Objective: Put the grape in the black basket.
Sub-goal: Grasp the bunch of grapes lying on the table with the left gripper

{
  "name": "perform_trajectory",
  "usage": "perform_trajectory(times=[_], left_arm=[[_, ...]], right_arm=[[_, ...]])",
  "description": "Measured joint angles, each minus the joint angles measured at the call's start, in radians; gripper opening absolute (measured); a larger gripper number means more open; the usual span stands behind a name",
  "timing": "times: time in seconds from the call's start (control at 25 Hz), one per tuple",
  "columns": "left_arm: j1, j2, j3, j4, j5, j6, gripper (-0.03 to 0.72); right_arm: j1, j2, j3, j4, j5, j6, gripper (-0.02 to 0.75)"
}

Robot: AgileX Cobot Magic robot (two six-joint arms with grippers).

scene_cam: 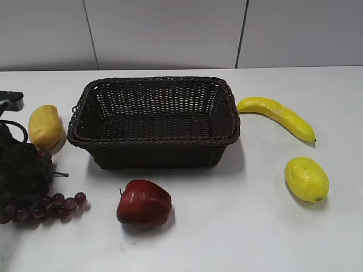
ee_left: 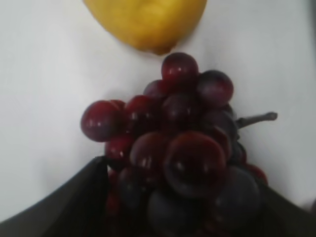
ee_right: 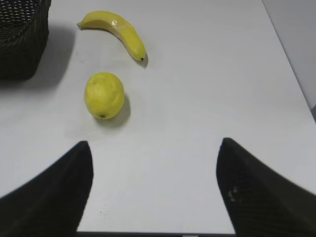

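Grape point(ee_left: 182, 158) is what I have to shift, and it sits at the far left of the exterior view on the white surface point(scene_cam: 227, 226), in front of a yellow fruit point(scene_cam: 46, 128) and left of the red apple point(scene_cam: 143, 203), well short of the black basket point(scene_cam: 153, 122), which looks empty. I judge the bunch light but loose: many small glossy berries on a thin stem point(ee_left: 256, 118), likely to sag and roll under pressure, so I would take it across the thick middle of the cluster, not by the stem or the trailing row of berries. My left gripper point(ee_left: 182, 217) is low over the bunch, its dark fingers point(ee_left: 64, 202) flanking the grapes on both sides in the left wrist view; whether they are pressing yet or only bracketing the bunch I cannot tell. In the exterior view that arm shows only as a dark mass over the grapes at the left edge, so its pose is hard to read. My right gripper point(ee_right: 153, 192) hangs spread wide and holding nothing above bare surface, with a lemon-like fruit point(ee_right: 104, 95) and a banana point(ee_right: 118, 32) ahead of it and the basket corner at its upper left.
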Motion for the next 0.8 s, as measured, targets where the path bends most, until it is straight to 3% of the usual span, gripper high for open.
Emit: perform_trajectory(times=[0.16,0.32,0.56,0.72,0.8], left_arm=[[-0.005,0.019,-0.007,0.0,0.002,0.0,0.606],[-0.005,0.021,-0.025,0.001,0.044,0.0,0.406],[-0.005,0.026,-0.095,0.004,0.233,-0.008,0.332],[-0.005,-0.017,-0.126,-0.013,0.367,-0.012,0.187],[-0.005,-0.061,-0.13,-0.022,0.397,-0.014,0.178]], right_arm=[[0.0,0.0,0.0,0.0,0.0,0.0,0.59],[0.0,0.0,0.0,0.0,0.0,0.0,0.59],[0.0,0.0,0.0,0.0,0.0,0.0,0.59],[0.0,0.0,0.0,0.0,0.0,0.0,0.59],[0.0,0.0,0.0,0.0,0.0,0.0,0.59]])
